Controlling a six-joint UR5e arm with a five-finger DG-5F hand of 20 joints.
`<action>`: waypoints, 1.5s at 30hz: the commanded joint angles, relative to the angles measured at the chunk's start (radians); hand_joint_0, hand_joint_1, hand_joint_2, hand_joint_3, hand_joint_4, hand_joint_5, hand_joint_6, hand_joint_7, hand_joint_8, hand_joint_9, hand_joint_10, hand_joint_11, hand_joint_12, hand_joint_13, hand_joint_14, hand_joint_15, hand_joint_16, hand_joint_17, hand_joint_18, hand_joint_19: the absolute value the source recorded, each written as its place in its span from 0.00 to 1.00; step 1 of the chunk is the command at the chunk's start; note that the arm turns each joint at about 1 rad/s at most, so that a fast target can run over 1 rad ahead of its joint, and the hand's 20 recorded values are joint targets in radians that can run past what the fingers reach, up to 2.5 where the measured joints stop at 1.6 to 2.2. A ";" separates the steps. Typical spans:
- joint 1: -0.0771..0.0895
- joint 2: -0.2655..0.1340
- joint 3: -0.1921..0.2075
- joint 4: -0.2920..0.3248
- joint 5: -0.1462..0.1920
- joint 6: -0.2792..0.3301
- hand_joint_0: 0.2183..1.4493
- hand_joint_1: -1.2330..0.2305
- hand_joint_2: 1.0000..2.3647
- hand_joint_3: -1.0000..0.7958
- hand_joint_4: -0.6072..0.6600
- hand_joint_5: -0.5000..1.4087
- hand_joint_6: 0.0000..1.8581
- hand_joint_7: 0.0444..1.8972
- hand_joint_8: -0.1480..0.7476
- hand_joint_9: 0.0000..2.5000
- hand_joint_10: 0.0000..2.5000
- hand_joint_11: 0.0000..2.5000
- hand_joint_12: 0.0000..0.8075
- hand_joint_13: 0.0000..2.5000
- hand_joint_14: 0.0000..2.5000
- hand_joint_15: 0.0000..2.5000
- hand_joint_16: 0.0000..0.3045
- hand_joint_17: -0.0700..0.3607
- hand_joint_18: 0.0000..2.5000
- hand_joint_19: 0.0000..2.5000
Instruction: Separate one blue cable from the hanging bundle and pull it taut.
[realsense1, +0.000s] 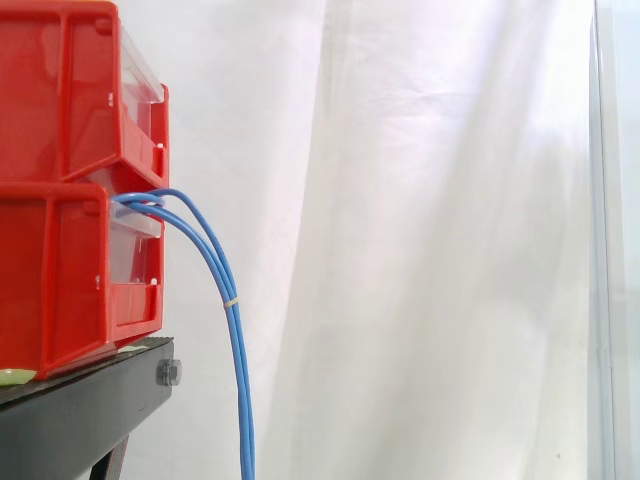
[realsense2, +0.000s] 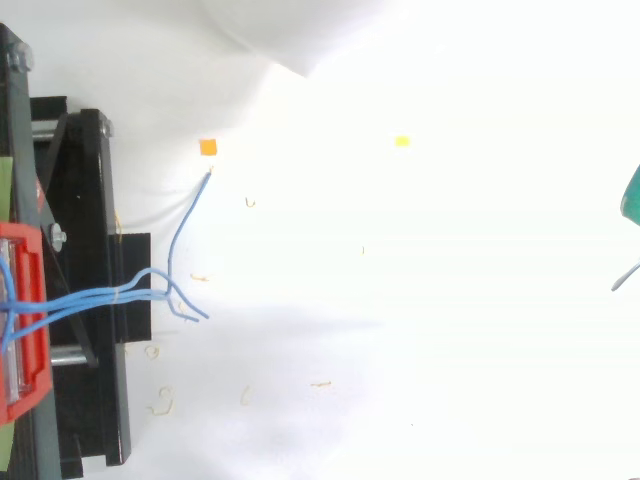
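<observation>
A bundle of blue cables (realsense1: 238, 350) comes out of the lower red bin (realsense1: 60, 280), arches over its clear front and hangs straight down past the bottom of the side view. A pale band (realsense1: 231, 301) ties the strands together partway down. In the top view the cables (realsense2: 90, 298) leave the bin (realsense2: 25, 340) and fan out past the stand. One long strand (realsense2: 185, 225) curves away to an end near an orange marker (realsense2: 207, 147). The shorter ends (realsense2: 195, 312) splay close together.
A second red bin (realsense1: 60, 90) sits stacked on the lower one, both on the black stand (realsense1: 90, 410). A yellow marker (realsense2: 401, 141) and small tan scraps (realsense2: 160, 402) lie on the white floor. A teal piece (realsense2: 632, 195) pokes in at the right edge.
</observation>
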 joint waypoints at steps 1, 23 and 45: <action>0.000 0.000 0.000 -0.003 0.000 0.001 0.03 0.64 0.00 0.28 0.62 0.13 0.27 0.32 0.60 0.23 0.00 0.03 0.51 0.27 0.00 0.01 0.29 0.63 0.43 0.00; 0.013 -0.181 0.011 0.327 0.103 0.215 0.03 0.63 0.00 0.28 0.63 0.12 0.27 0.30 0.59 0.03 0.00 0.00 0.48 0.02 0.00 0.00 0.25 0.55 0.08 0.00; 0.013 -0.399 0.156 0.398 0.071 0.319 0.03 0.64 0.00 0.28 0.57 0.11 0.27 0.33 0.67 0.40 0.01 0.65 0.55 0.39 0.01 0.41 0.32 0.68 0.45 0.19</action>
